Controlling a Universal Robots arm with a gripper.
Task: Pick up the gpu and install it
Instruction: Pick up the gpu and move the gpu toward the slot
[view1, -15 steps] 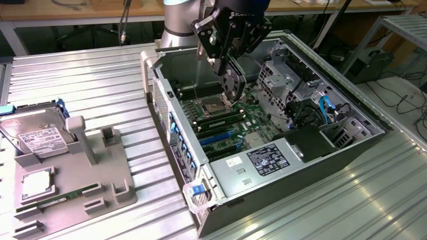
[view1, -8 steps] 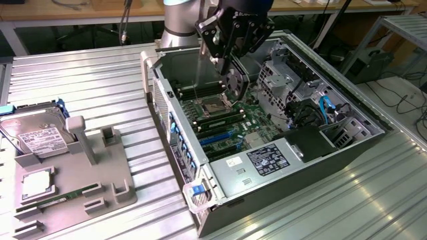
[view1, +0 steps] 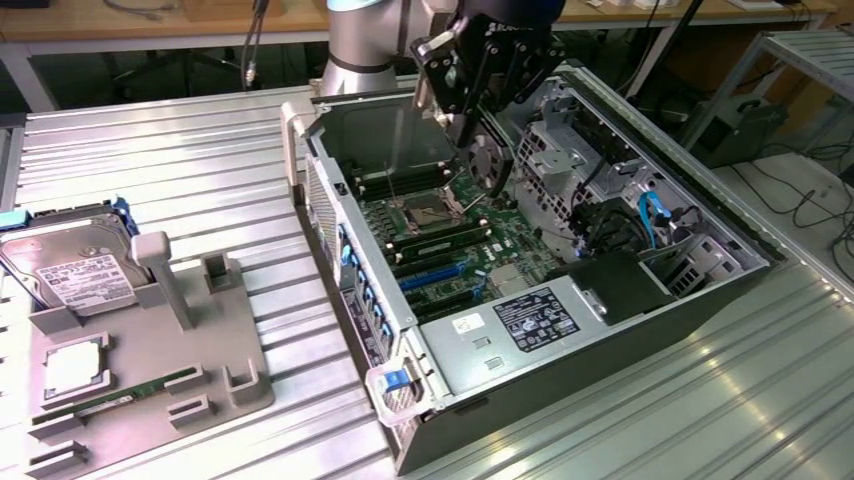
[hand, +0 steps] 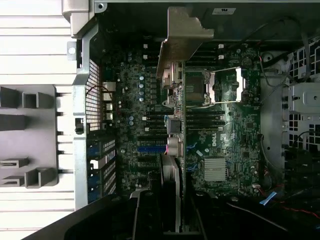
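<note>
The gpu (view1: 483, 160) hangs on edge over the open computer case (view1: 641, 330), its black round fan facing the exterior view's left and its silver end bracket (view1: 430, 80) toward the case's rear wall. My gripper (view1: 497, 95) is shut on the card's upper edge. In the wrist view the gpu (hand: 183, 125) appears edge-on as a thin dark line above the motherboard (hand: 225, 135), with the bracket (hand: 182, 35) near the rear wall and the fan's rim (hand: 170, 172) beside my gripper (hand: 165, 215). The card is above the board, apart from the blue slots (view1: 430, 276).
A grey fixture tray (view1: 200, 380) lies at the exterior view's left, carrying a silver hard drive (view1: 74, 265), a square chip (view1: 74, 368) and a narrow green memory stick (view1: 127, 398). Drive cages and cables (view1: 641, 215) fill the case's far side.
</note>
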